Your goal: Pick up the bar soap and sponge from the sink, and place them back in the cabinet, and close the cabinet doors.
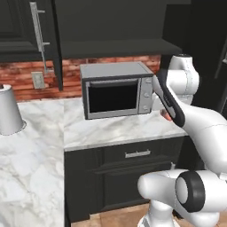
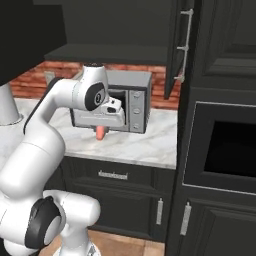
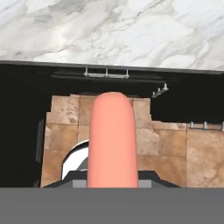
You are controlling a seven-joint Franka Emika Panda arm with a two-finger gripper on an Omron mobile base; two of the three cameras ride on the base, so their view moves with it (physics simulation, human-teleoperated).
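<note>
So the claw [image 2: 101,131] is clamped on the bar soap [image 2: 101,133]. In the right base view you can see the salmon-pink slab hanging down out of the hand, end pointing at the counter, right in front of the grey microwave [image 2: 112,102]. It sits at about 9 o'clock from the centre of that view, above the white marble counter [image 2: 130,145] and not touching it.

The hand view is basically all soap: the pink slab runs up from 6 o'clock to just above the middle, pinched between the fingers at the bottom edge. Behind it there's the marble counter edge across the top, then a dark drawer front with a silver handle [image 3: 106,73] at 12 o'clock, and brown floor tiles below that.

From the left base view the arm crosses in front of the microwave's right side, and only a sliver of pink peeks out behind the forearm at roughly 3 o'clock, so I can't say much about the grip from there.

The cabinet [image 1: 111,26] is up above the microwave, dark inside, with one of the cabinet doors [image 1: 42,40] swung open at 11 o'clock in the left base view, silver bar handle showing. In the right base view another open door stands edge-on at 1 o'clock. A white cylinder [image 1: 8,110] stands on the counter at 9 o'clock in the left base view.
</note>
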